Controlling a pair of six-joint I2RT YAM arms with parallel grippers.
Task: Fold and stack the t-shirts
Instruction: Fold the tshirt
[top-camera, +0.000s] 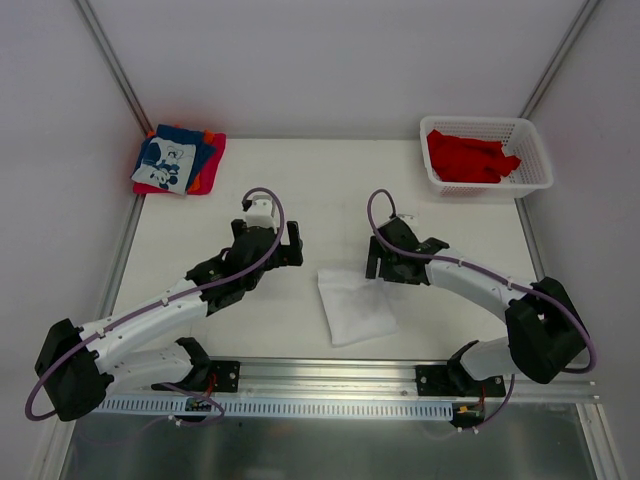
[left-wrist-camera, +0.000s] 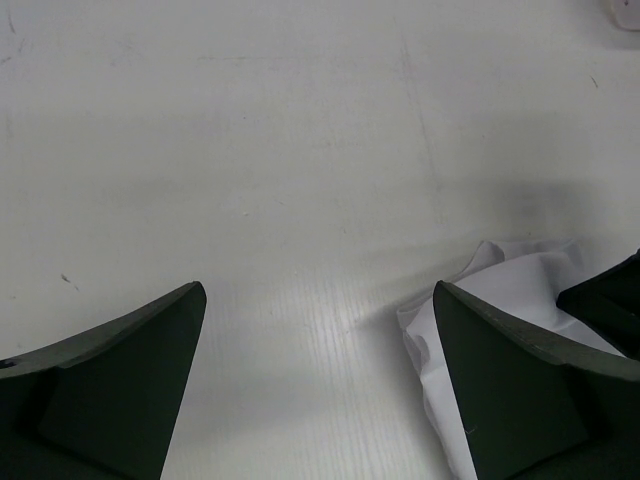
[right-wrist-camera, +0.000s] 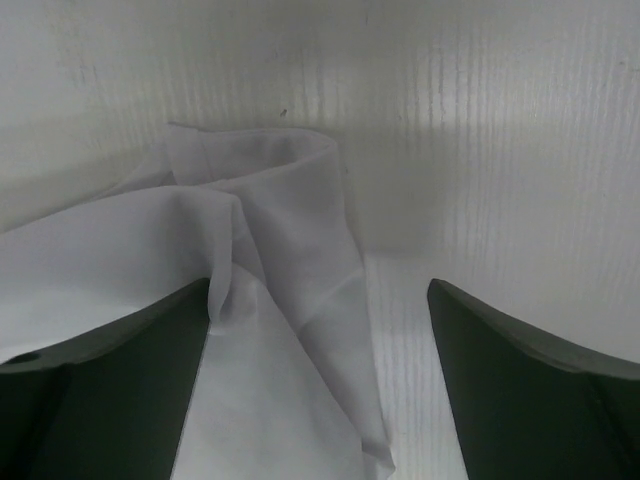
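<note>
Near centre, the white t-shirt (top-camera: 355, 305) lies rumpled on the worktop (top-camera: 300, 180). The left end effector (top-camera: 268, 240) is spread wide and empty, just left of it. The right end effector (top-camera: 400, 260) is also wide apart, gripping nothing, over the shirt's far edge. Folded shirts (top-camera: 178, 160) lie far left; red shirts (top-camera: 468, 158) lie in the basket (top-camera: 535, 150).

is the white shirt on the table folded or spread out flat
Folded, loosely. The white t-shirt lies as a small compact shape, no sleeves spread, and the right wrist view shows doubled, rumpled layers at its edge.
</note>
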